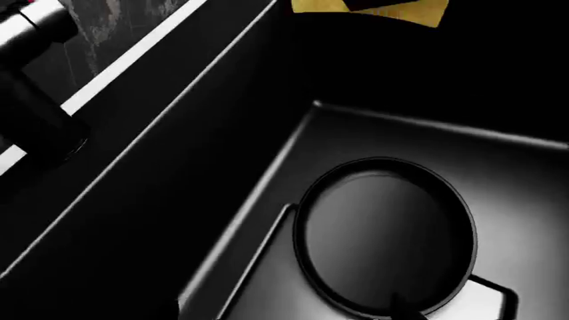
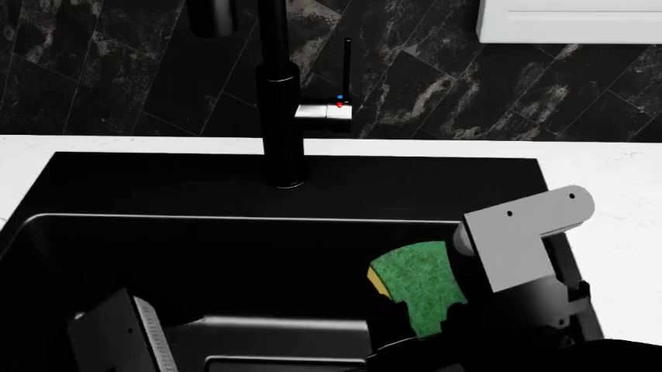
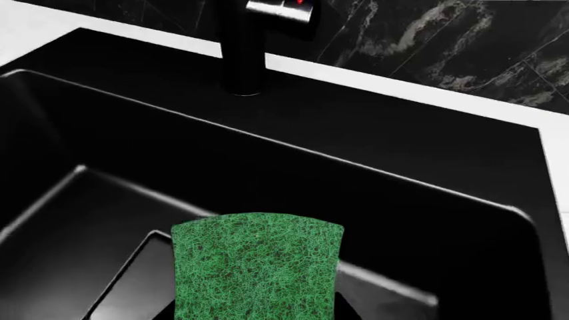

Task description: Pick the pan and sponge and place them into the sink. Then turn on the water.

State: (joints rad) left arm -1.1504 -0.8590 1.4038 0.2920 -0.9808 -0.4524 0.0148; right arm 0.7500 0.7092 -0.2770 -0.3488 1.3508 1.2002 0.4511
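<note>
The black pan (image 1: 384, 239) lies flat on the floor of the sink (image 1: 178, 200), partly over the drain plate (image 1: 494, 293), in the left wrist view. Only the fingertips of my left gripper show there. My right gripper (image 3: 258, 311) is shut on the sponge (image 3: 256, 267), green face up, with dark fingers at both its sides. In the head view the sponge (image 2: 419, 283) hangs above the sink (image 2: 207, 256) basin near its right wall, a yellow edge showing. The sponge's yellow foam (image 1: 369, 10) also shows in the left wrist view.
The tall black tap (image 2: 279, 101) stands behind the basin on the sink's back ledge, with a silver lever block (image 2: 329, 111) marked red and blue. White counter (image 2: 610, 178) borders the sink. A grey part of my left arm (image 2: 114, 333) sits low at the basin's left.
</note>
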